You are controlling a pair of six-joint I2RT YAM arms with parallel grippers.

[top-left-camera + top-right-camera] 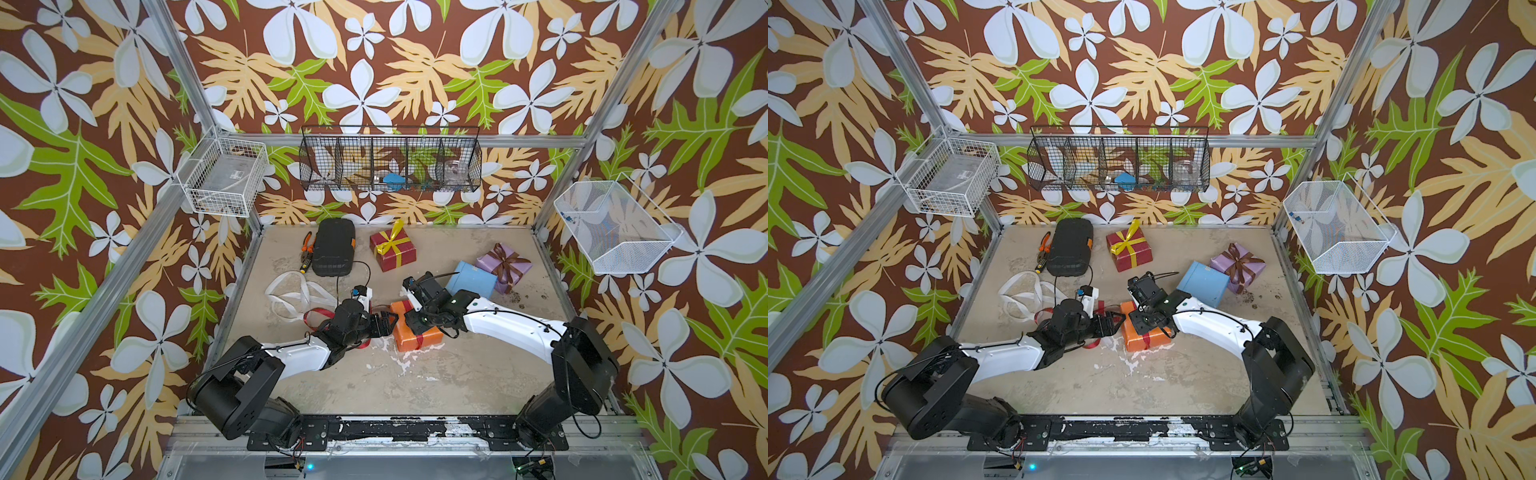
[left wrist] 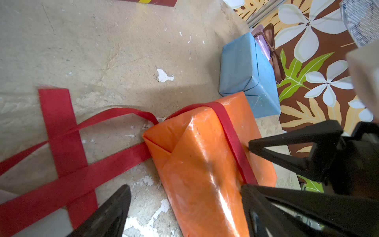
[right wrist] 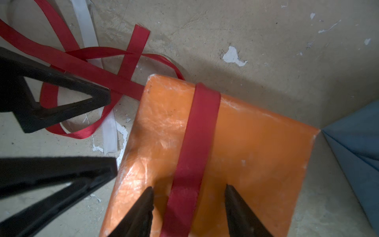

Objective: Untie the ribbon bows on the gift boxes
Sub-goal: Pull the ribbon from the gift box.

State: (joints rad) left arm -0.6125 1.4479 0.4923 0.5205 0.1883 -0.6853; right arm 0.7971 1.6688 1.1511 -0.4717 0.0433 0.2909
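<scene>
- Nearest the camera, the two arm bases sit at the bottom edge; both arms reach to the orange box [image 1: 417,332] at frame centre.
- The right gripper [image 3: 188,197] straddles the red ribbon [image 3: 196,131] with its jaws apart, not yet pinching; I'd say it must close next.
- The left gripper [image 2: 184,197] is spread wide, holding nothing.
- The blue box [image 1: 471,278] crowds the upper right; the floor below lies open.

We are wearing white shells on both forearms, the left arm [image 1: 299,353] and the right arm [image 1: 511,324], with black joints and bases, thin black cables looping along them, small dark screws, and black triangular-framed claw fingers [image 3: 67,96].
</scene>
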